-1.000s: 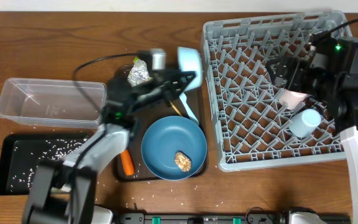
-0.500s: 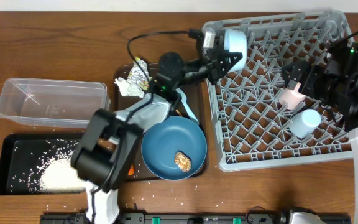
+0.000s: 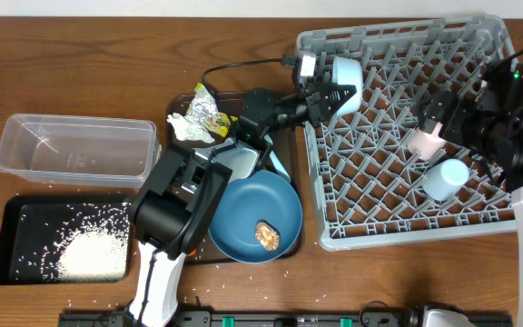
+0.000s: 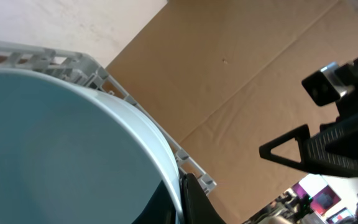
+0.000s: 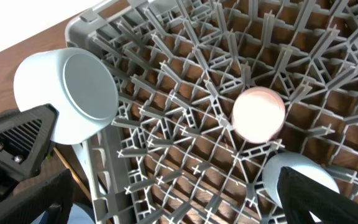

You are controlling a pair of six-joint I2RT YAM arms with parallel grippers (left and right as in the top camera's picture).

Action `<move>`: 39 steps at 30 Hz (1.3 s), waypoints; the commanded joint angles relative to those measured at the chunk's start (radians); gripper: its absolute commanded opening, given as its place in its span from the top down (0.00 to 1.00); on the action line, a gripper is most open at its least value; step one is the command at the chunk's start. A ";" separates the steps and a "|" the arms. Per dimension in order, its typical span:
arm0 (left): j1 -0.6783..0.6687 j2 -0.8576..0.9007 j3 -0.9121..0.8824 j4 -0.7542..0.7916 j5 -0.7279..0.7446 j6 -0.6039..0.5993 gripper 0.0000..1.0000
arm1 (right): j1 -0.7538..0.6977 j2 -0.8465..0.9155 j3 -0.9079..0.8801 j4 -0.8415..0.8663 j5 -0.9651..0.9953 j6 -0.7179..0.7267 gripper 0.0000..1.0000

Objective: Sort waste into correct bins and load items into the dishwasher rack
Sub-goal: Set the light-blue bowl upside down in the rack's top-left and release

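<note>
Roughly half of the work looks done, as far as I can judge. Inside the dishwasher rack [image 3: 398, 25] two things already stand among the pegs: the pinkish-white cup [image 3: 425, 139] and, just beside it, the light-blue cup [image 3: 446, 178].

The left gripper [image 3: 328, 94] is closed on the rim of the pale-blue bowl [image 3: 346, 71] and holds it tipped on its side over the far left corner of the rack. Whether the bowl touches the pegs I cannot tell. The right gripper [image 5: 179, 180] is spread wide and empty, hanging above the rack near the pink cup.

The black tray [image 3: 25, 213] carries a heap of white rice [image 3: 89, 256], and loose grains lie inside the tray around the heap. The clear tub [image 3: 71, 145] seems to have nothing in it.

Much is left on the brown serving tray [image 3: 281, 141]:
- The dark-blue plate [image 3: 243, 204] has the brown food lump [image 3: 267, 234] lying on it.
- The white plastic utensil [image 3: 277, 167] lies next to the plate.
- The yellow-green snack wrapper [image 3: 205, 107] and the white tissue [image 3: 187, 129] are touching each other at the far left end.

The foil and the carrot I cannot find; the left arm may be covering them. In my judgement the lump must come off the plate before the plate can go into the rack.
</note>
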 commanded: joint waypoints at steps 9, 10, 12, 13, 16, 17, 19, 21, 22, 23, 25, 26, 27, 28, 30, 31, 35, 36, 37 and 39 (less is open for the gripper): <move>-0.050 0.010 0.032 -0.035 -0.148 -0.042 0.94 | -0.005 0.000 0.003 -0.038 0.010 -0.006 0.02; -0.055 0.010 0.032 -0.040 -0.157 -0.042 0.94 | -0.005 0.000 0.003 -0.041 0.010 -0.006 0.02; -0.061 0.011 0.032 -0.065 -0.164 -0.042 0.94 | -0.005 0.000 0.003 -0.045 0.010 -0.014 0.02; -0.061 0.011 0.032 -0.077 -0.163 -0.042 0.94 | -0.005 0.000 0.003 -0.048 0.010 -0.017 0.02; -0.059 0.011 0.031 -0.090 -0.163 -0.039 0.94 | -0.005 0.000 0.003 -0.055 0.010 -0.017 0.02; -0.059 0.011 0.031 -0.090 -0.162 -0.039 0.94 | -0.005 0.000 0.003 -0.056 0.010 -0.017 0.02; -0.059 0.011 0.031 -0.090 -0.158 -0.039 0.94 | -0.005 0.000 0.003 -0.057 0.010 -0.017 0.02; -0.059 0.011 0.031 -0.090 -0.154 -0.039 0.94 | -0.005 0.000 0.003 -0.059 0.010 -0.017 0.02; -0.058 0.011 0.029 -0.090 -0.154 -0.039 0.94 | -0.005 0.000 0.003 -0.060 0.010 -0.017 0.02; -0.057 0.011 0.027 -0.091 -0.153 -0.039 0.94 | -0.005 0.000 0.003 -0.062 0.010 -0.017 0.02; -0.051 0.011 0.023 -0.092 -0.146 -0.039 0.89 | -0.005 0.000 0.003 -0.065 0.010 -0.031 0.01; -0.049 0.011 0.020 -0.099 -0.146 -0.040 0.88 | -0.005 0.000 0.003 -0.067 0.010 -0.040 0.01; -0.047 0.011 0.018 -0.109 -0.146 -0.041 0.88 | -0.005 0.000 0.003 -0.068 0.010 -0.040 0.01; -0.043 0.011 0.018 -0.123 -0.145 -0.043 0.88 | -0.005 0.000 0.003 -0.069 0.010 -0.040 0.01; -0.038 0.011 0.018 -0.158 -0.143 -0.042 0.88 | -0.005 0.000 0.003 -0.069 0.010 -0.040 0.01; -0.037 0.011 0.018 -0.164 -0.139 -0.042 0.88 | -0.005 0.000 0.003 -0.069 0.010 -0.040 0.01; -0.032 0.011 0.018 -0.165 -0.130 -0.042 0.78 | -0.005 0.000 0.003 -0.070 0.010 -0.040 0.01; -0.031 0.011 0.018 -0.165 -0.129 -0.042 0.76 | -0.005 0.000 0.003 -0.069 0.010 -0.040 0.01; -0.030 0.011 0.018 -0.166 -0.128 -0.043 0.71 | -0.005 0.000 0.003 -0.069 0.010 -0.040 0.01; -0.026 0.011 0.018 -0.165 -0.112 -0.042 0.59 | -0.005 0.000 0.003 -0.070 0.011 -0.040 0.01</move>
